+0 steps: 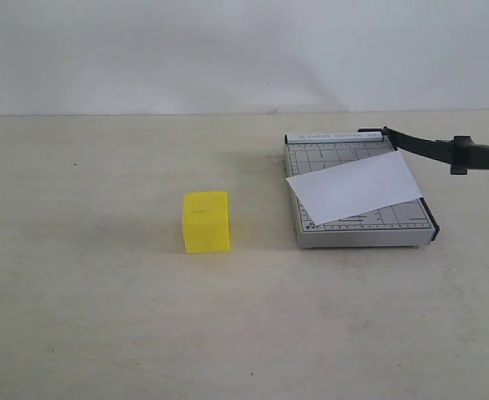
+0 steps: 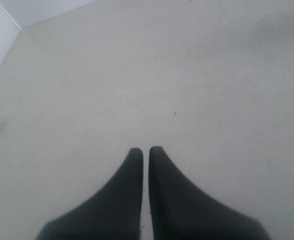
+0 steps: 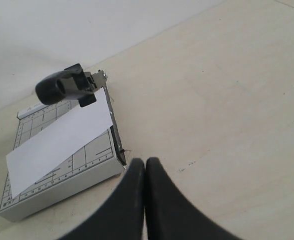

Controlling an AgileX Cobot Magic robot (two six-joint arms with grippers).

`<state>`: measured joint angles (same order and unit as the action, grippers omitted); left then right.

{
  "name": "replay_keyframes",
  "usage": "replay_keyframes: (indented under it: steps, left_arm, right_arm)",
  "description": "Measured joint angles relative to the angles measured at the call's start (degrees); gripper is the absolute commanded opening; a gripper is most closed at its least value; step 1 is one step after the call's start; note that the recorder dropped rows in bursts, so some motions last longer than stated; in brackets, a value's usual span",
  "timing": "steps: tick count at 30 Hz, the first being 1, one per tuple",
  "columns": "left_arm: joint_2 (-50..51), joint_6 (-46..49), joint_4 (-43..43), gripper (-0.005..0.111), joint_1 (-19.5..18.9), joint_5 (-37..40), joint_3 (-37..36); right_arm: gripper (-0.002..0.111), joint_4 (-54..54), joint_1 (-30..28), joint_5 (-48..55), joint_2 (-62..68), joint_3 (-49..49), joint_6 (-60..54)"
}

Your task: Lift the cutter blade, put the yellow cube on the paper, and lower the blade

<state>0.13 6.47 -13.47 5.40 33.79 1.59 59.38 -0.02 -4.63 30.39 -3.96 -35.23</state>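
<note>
The yellow cube (image 1: 207, 221) rests on the table, left of the grey gridded board (image 1: 361, 229). A white paper (image 1: 354, 186) lies slanted across the board. The cutter blade (image 1: 444, 152) stands raised, its black arm angling up from the hinge at the board's far right corner. In the right wrist view the blade's rounded handle (image 3: 61, 87) hangs above the paper (image 3: 56, 142). My right gripper (image 3: 145, 162) is shut and empty beside the board's near corner. My left gripper (image 2: 145, 150) is shut over bare table. Neither arm shows in the exterior view.
The tabletop is pale beige, and a white wall (image 1: 244, 50) runs along its far edge. The left wrist view catches a wall corner (image 2: 6, 30) at the table's edge. Nothing else stands on the table.
</note>
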Motion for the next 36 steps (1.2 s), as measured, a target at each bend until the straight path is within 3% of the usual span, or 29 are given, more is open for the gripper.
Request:
replay_keyframes:
  steps: [5,13,17,21,29,36]
  left_arm:
    - [0.0,-4.8,4.4,0.004,0.0,-8.9,0.0]
    - [0.0,-11.4,8.7,0.004,0.0,-38.7,0.1]
    - [0.0,-11.5,8.8,0.004,0.0,-48.2,0.2]
    - [0.0,-14.9,8.9,0.004,0.0,-50.7,0.3]
    - [0.0,-39.0,8.9,0.004,0.0,-50.7,0.3]
    - [0.0,-43.3,8.9,0.004,0.0,-49.4,0.3]
  right_arm:
    - [0.0,0.0,0.0,0.0,0.0,0.0,0.0]
    - [0.0,0.0,0.0,0.0,0.0,0.0,0.0]
    - [0.0,0.0,0.0,0.0,0.0,0.0,0.0]
    - [0.0,0.0,0.0,0.0,0.0,0.0,0.0]
    - [0.0,0.0,0.0,-0.2,0.0,0.0,0.0]
    - [0.0,0.0,0.0,-0.2,0.0,0.0,0.0]
